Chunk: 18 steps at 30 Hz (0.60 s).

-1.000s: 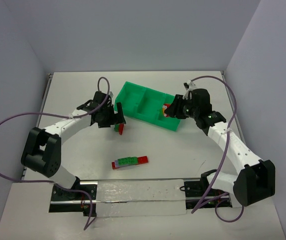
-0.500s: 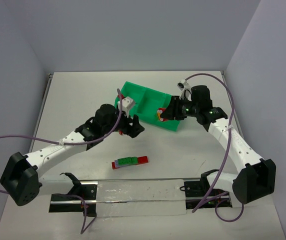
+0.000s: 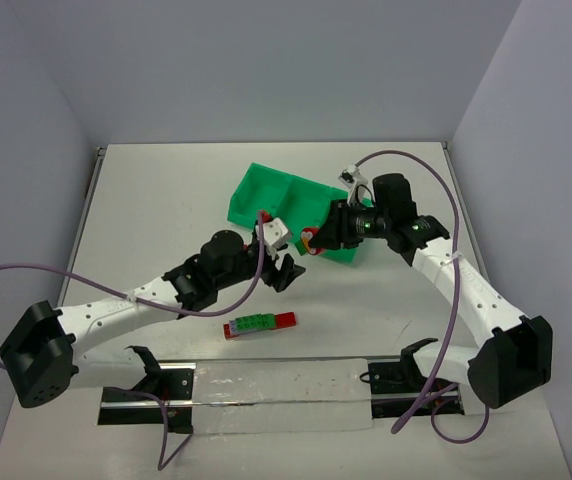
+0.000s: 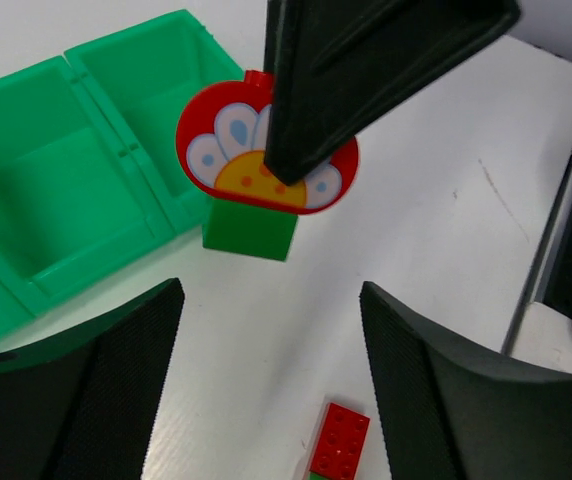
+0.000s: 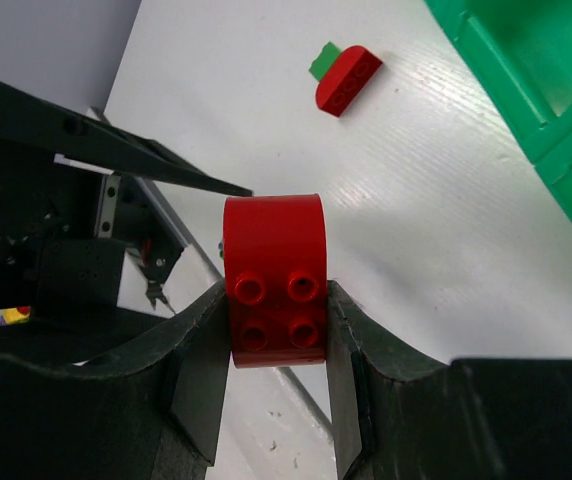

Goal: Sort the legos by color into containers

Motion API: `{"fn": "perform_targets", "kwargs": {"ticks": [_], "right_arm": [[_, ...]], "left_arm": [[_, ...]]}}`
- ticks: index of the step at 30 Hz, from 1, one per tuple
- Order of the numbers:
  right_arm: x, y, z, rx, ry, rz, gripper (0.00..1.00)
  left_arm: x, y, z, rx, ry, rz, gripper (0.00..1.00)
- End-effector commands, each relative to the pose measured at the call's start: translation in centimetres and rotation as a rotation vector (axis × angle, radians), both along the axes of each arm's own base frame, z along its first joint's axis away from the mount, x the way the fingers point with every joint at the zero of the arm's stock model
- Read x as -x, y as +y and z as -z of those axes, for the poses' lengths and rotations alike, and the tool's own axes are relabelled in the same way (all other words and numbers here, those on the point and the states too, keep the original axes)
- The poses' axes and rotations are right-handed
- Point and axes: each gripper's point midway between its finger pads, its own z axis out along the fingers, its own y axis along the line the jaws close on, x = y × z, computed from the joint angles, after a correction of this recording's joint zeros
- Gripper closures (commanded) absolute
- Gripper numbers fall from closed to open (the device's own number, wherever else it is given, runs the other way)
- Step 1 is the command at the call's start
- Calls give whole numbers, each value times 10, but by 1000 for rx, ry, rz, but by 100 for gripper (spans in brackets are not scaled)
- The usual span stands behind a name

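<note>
My right gripper (image 3: 316, 238) is shut on a red rounded lego (image 5: 276, 280) and holds it above the table, just off the near side of the green tray (image 3: 266, 190). In the left wrist view this lego (image 4: 266, 150) shows a white and yellow flower print, with a green brick (image 4: 249, 230) under it. My left gripper (image 3: 288, 268) is open and empty, right next to it. A lavender, green and red stack (image 3: 259, 323) lies on the table; its red end (image 4: 338, 440) shows below my left gripper (image 4: 269, 300). Another red and green lego (image 5: 346, 75) lies on the table.
The tray's compartments (image 4: 66, 200) look empty in the left wrist view, and its corner shows in the right wrist view (image 5: 536, 70). The left arm (image 3: 166, 290) lies across the table's middle. A clear strip with metal rails (image 3: 276, 385) runs along the near edge.
My left arm has swung from the tray's left end to the centre, away from the red and green lego on the table. My right gripper has carried the red lego left, off the tray.
</note>
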Motion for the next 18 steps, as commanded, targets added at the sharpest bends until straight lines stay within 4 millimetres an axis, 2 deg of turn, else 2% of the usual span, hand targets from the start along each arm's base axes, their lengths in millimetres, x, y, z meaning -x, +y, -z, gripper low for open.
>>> {"fn": "perform_targets", "kwargs": {"ticks": [1, 12, 18], "right_arm": [[7, 13, -14, -29, -44, -58, 98], [10, 25, -13, -29, -31, -83, 99], [12, 29, -15, -40, -32, -94, 99]], "left_arm": [[-12, -11, -26, 39, -109, -27, 23], [-17, -15, -26, 0, -162, -64, 30], [-21, -15, -31, 19, -170, -90, 41]]}}
